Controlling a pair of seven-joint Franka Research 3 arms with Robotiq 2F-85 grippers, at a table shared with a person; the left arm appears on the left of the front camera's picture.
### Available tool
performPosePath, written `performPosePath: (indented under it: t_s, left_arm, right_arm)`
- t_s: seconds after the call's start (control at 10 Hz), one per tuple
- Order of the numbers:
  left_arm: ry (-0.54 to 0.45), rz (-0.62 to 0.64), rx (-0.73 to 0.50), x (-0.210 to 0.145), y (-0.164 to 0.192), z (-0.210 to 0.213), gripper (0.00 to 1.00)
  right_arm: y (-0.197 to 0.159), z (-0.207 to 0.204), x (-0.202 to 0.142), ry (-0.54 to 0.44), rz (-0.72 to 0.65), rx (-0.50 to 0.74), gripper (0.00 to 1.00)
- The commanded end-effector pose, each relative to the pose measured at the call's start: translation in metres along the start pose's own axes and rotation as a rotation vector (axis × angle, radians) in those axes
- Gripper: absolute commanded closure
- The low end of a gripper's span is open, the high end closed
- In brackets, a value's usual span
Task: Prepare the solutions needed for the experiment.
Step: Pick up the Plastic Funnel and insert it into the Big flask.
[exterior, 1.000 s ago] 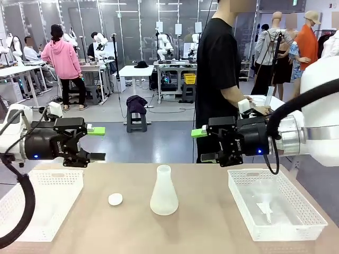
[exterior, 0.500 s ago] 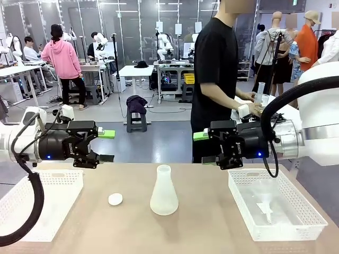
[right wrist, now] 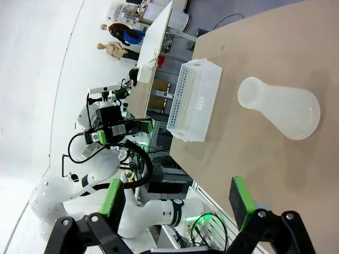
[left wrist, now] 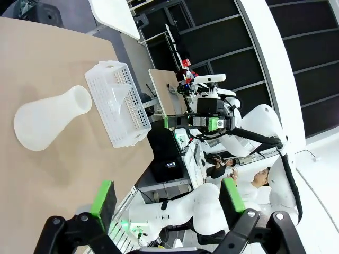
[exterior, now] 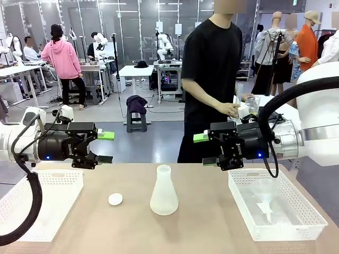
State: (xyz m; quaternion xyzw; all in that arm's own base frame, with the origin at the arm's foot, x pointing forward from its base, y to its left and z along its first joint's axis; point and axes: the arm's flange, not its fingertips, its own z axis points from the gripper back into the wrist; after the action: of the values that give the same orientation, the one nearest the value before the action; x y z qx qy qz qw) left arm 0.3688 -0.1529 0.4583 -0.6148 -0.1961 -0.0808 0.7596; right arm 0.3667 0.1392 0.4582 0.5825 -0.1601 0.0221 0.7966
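Left gripper point(exterior: 106, 147) mid-left gaping, empty | right gripper point(exterior: 204, 149) mid-right likewise | frosted translucent conical flask point(exterior: 163, 193) centre: best gripped squarely at neck, kept upright.

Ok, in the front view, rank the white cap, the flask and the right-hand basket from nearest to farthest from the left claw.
1. White cap, left of centre, just below the left claw.
2. Flask, in the centre.
3. Right-hand basket, at the far right side.
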Motion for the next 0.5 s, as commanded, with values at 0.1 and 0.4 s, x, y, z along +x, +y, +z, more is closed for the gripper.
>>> performPosePath:
  t_s: [0.1,0.4]
  left_arm:
    - [-0.008,0.02,-0.024,-0.002,-0.002,-0.003,0.0]
    - [-0.008,0.02,-0.024,-0.002,-0.002,-0.003,0.0]
  right_arm:
    - [0.002,-0.001,0.0,-0.008,-0.01,0.015,0.0]
    - [0.0,0.023,0.022,0.049,0.296,-0.208,0.0]
